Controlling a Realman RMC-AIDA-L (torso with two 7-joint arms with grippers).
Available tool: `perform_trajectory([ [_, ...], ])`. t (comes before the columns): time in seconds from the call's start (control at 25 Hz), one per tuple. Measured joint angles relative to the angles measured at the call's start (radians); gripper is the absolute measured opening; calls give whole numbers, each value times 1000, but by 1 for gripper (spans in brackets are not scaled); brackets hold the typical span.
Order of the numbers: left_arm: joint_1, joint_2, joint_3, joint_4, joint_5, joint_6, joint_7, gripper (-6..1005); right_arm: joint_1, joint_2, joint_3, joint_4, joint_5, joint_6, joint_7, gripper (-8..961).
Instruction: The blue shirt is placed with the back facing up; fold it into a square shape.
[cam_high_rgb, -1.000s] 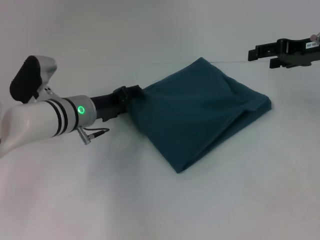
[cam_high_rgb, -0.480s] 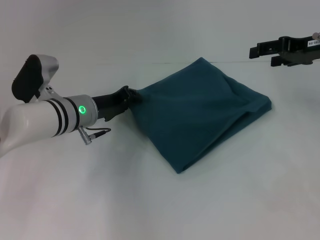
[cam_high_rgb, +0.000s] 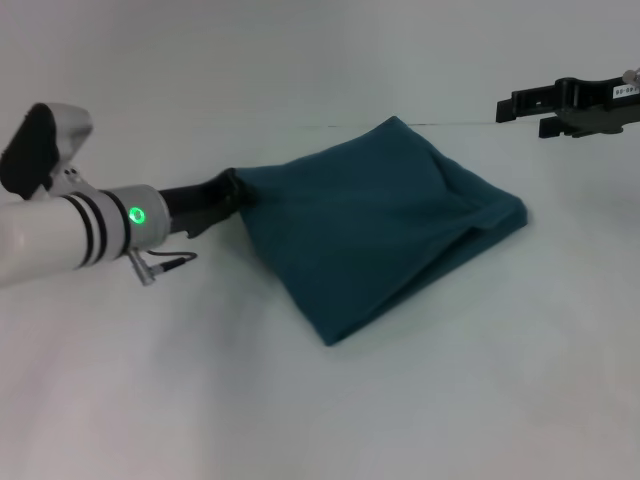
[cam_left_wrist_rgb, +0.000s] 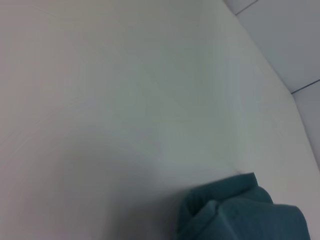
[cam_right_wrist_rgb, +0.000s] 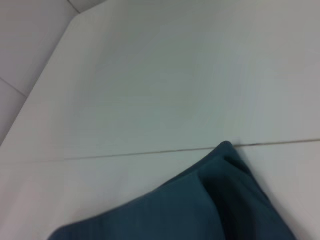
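**Blue shirt dragged left, fold nearly done**

The blue shirt (cam_high_rgb: 375, 225) lies on the white table (cam_high_rgb: 420, 400) as a compact folded bundle, roughly a diamond w/ one corner pointing at us and a thicker doubled edge on the robot's right. Only plain teal fabric shows; no lettering visible.

What changed: vs. a sec ago the whole bundle sits further to the robot's left. Its right corner and near tip have both slid left, and the left arm has pulled back w/ it. So we read this as a drag/tidy move, not a new fold.

The left gripper (cam_high_rgb: 232, 188) is at the shirt's left corner, fingers pinched together on a bunched bit of cloth; fabric puckers right at the tips. Left wrist view shows just that gathered corner (cam_left_wrist_rgb: 235, 210) over bare table.

The right gripper (cam_high_rgb: 520, 103) hovers well apart from the shirt, up at the far right, fingers parted and holding nothing. Its wrist view looks down on the shirt's far corner.

Our judgement: shape is already approx. square-ish but skewed, so what's left is prob. releasing the corner and flattening it. Risk: letting go while cloth is bunched could leave a ridge at that corner.
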Motion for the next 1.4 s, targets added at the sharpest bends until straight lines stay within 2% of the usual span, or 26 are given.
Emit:
perform_trajectory([
  [0.12,-18,21,0,0,38,-5,0,55,-1,4,-3,0,0,-5,-2,852],
  [0.32,-71,37,0,2,133,-48,18,56,5,11,-27,1,0,-13,-4,852],
  [0.56,-90,40,0,30,154,-67,161,56,11,20,-70,1,-3,-18,-5,852],
  [0.8,-92,50,0,54,179,-70,179,76,9,24,-73,2,-3,-18,-8,852],
  [1.04,-89,49,-4,64,192,-68,183,138,11,48,-75,3,-6,-6,-23,851],
  [1.16,-44,40,-45,115,174,-48,148,170,7,71,-77,5,-4,23,-36,851],
  [1.28,44,10,-97,240,122,19,94,201,5,97,-78,6,-6,50,-54,851],
  [1.4,108,0,-107,331,78,117,16,313,4,111,-88,10,-11,82,-58,851],
])
